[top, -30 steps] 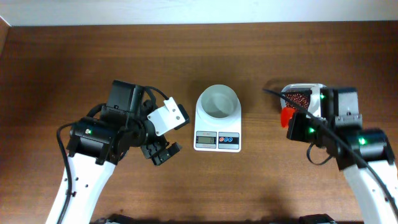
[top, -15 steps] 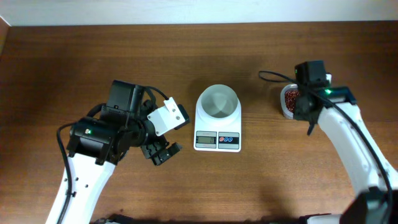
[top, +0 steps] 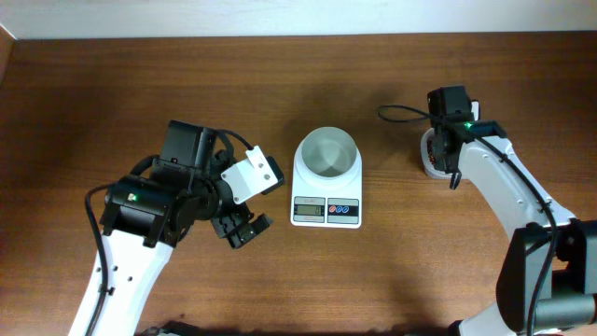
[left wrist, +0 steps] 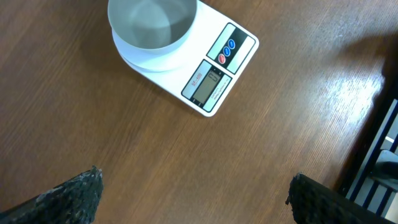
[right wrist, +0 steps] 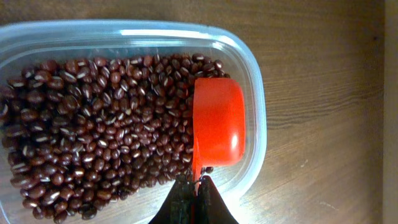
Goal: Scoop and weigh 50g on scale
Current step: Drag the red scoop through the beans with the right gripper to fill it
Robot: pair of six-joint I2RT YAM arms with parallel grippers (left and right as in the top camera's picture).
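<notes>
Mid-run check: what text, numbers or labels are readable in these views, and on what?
None legible.
scale: print around the display too small to read; no digits readable.
buttons: symbols blurred.
bean tub, red scoop: no markings visible.

The left arm is bent at the elbow, and the left hand (top: pixel 241 229) points downward with its fingers (left wrist: pixel 68 193) spread wide. The right arm stretches forward, and the right hand (right wrist: pixel 195 190) points down, pinched tight on the handle of a red scoop (right wrist: pixel 217 127).
</notes>
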